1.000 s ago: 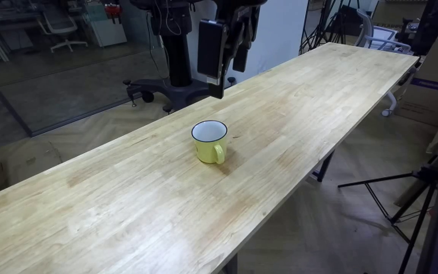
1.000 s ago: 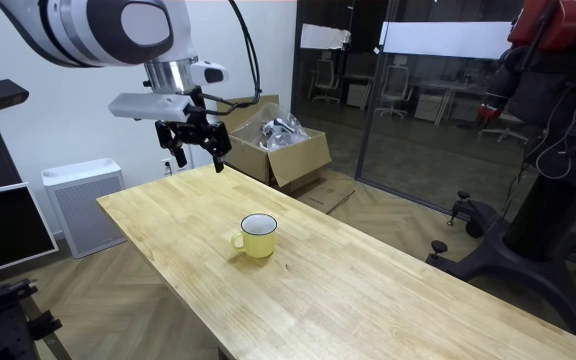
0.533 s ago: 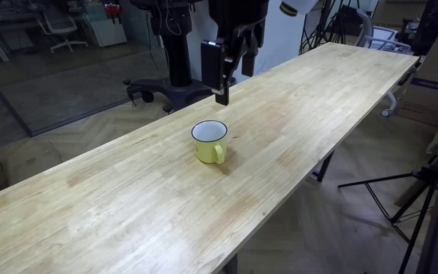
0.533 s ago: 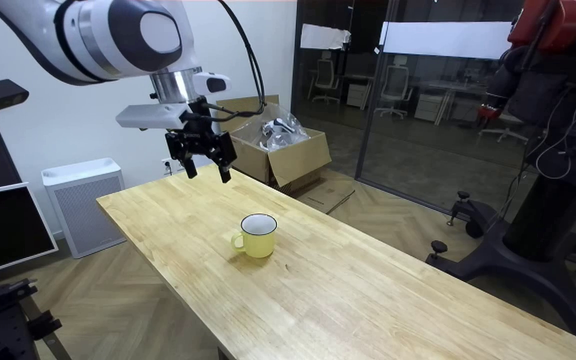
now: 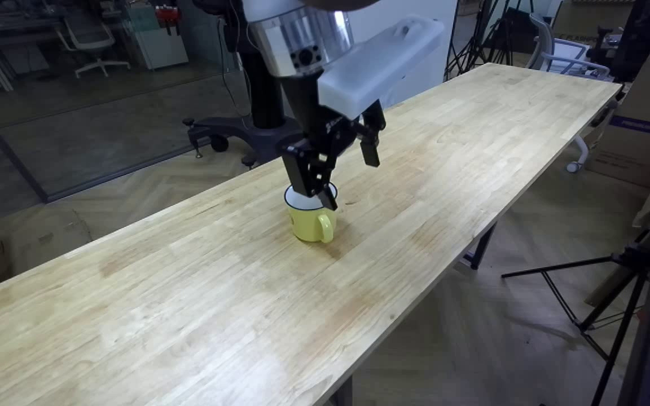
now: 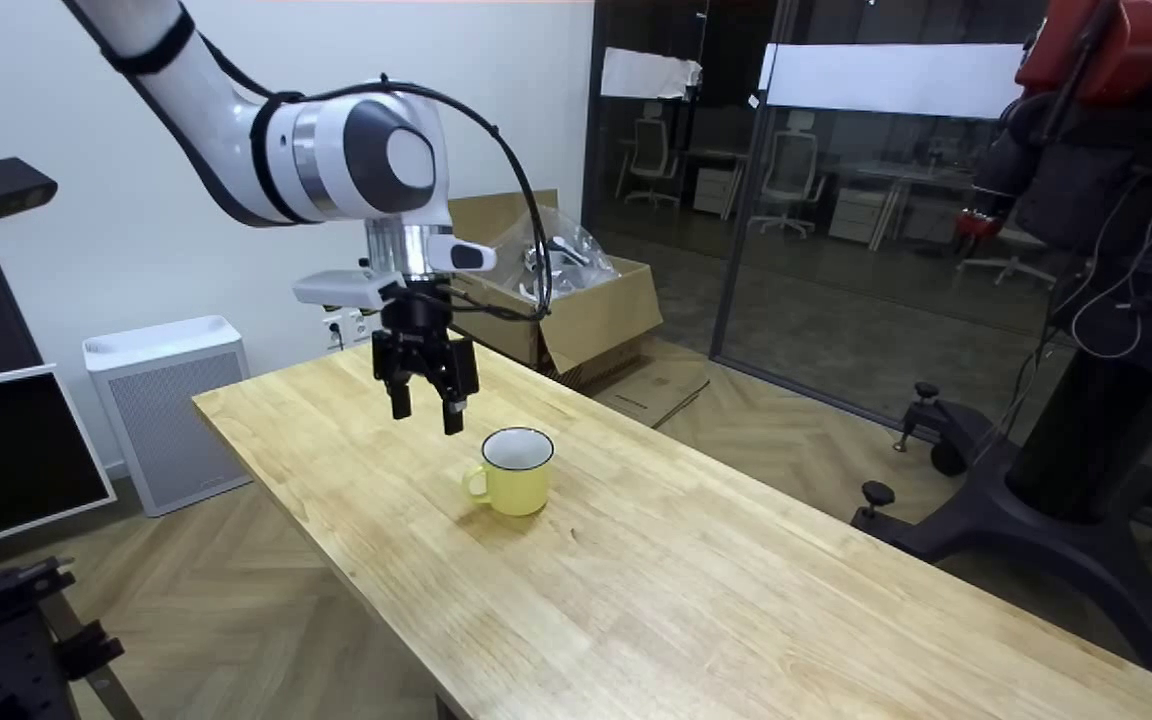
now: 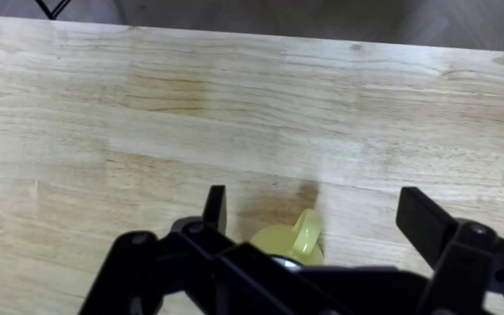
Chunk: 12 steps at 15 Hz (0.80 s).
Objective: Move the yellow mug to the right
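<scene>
The yellow mug stands upright on the wooden table, with white inside, dark rim and side handle; it shows in both exterior views [image 5: 309, 226] [image 6: 521, 490]. My gripper is open and empty, pointing down above the table near the mug, in both exterior views [image 5: 350, 177] [image 6: 427, 412]. In an exterior view one finger [image 5: 328, 197] covers part of the mug's rim. In the wrist view the gripper [image 7: 313, 197] has its fingers wide apart. The mug [image 7: 276, 239] shows between them, handle upward, its lower part hidden by the gripper. Nothing is held.
The long wooden table [image 5: 201, 299] has its edge [image 7: 252, 33] at the top of the wrist view. An open cardboard box [image 6: 596, 315] stands behind the table. A black wheeled stand [image 6: 1066, 480] is beside it, and a tripod [image 5: 590, 321] stands on the floor.
My gripper has come down and closer to the mug; in an exterior view it moved rightward and down. It stays open. The mug has not moved.
</scene>
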Available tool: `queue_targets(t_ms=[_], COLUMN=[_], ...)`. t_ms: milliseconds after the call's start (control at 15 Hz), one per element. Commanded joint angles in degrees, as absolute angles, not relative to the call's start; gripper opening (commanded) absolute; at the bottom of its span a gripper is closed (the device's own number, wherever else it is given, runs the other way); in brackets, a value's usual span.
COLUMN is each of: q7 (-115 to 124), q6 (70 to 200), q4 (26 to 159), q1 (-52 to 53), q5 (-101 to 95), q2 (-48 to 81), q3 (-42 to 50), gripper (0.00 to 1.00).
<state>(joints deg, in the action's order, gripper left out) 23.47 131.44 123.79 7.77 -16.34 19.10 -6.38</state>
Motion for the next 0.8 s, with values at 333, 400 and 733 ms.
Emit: queue_targets(t_ms=[333,400,733], q7=[22.66,22.67,24.82], q6=[131.58,131.57,142.87], q4=[116.44,116.51,116.55], q1=[10.68,10.79,9.72], q5=[-13.00,-12.98,-7.83], q2=[27.57,27.45,28.32], q3=[-2.44,-2.46,-0.75], gripper=[1.00,1.00,1.00])
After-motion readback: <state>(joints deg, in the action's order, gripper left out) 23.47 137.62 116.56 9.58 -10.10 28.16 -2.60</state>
